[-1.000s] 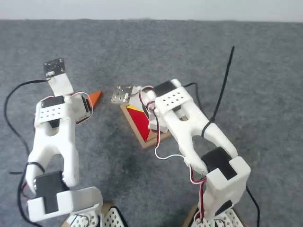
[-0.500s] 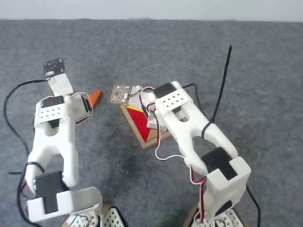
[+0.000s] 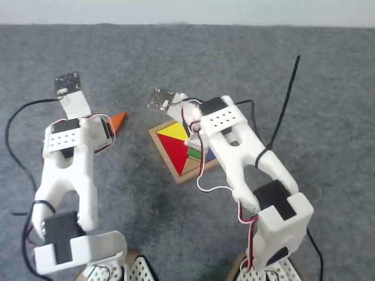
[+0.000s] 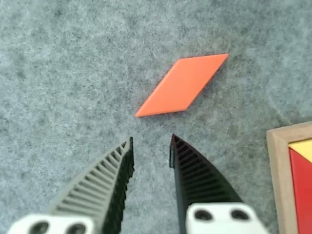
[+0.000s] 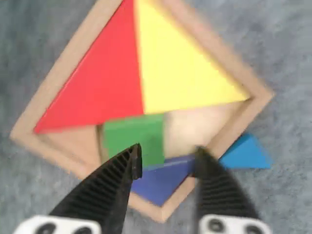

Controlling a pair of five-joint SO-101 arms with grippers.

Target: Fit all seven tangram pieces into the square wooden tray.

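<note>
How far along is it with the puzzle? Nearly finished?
Roughly halfway. Done: the red triangle, yellow triangle and green square lie inside the wooden tray. In hand: nothing; the open right gripper hovers over the dark blue piece at the tray's corner. Left: the light blue triangle outside the rim, and the orange parallelogram on the carpet before the open left gripper.
</note>
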